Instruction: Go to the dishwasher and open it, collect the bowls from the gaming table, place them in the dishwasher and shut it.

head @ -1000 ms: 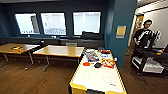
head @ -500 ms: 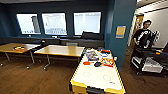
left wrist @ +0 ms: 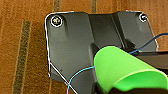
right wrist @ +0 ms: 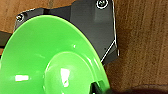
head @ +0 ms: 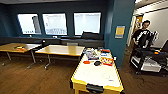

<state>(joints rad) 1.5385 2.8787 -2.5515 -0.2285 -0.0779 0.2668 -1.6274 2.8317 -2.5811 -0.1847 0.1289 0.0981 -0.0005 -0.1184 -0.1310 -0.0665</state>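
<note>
bowls in bright green [right wrist: 50, 60] sit large by each wrist over wood floor, grip on them untellable; gaming table [head: 97, 75] just ahead; judged step: carrying them toward the dishwasher.

The gaming table [head: 96, 75] stands on the wooden floor [head: 32, 80], its white top framed in yellow with a black piece at the near end. Toward the table's far end lie a red item [head: 86, 62], a dark round object [head: 97, 63], a colourful flat box [head: 106, 60] and more clutter [head: 92, 53] beyond them. Left of the gaming table, two yellow-topped tables [head: 61, 50] stand on the same floor, the farther one carrying small objects [head: 19, 47].
</note>
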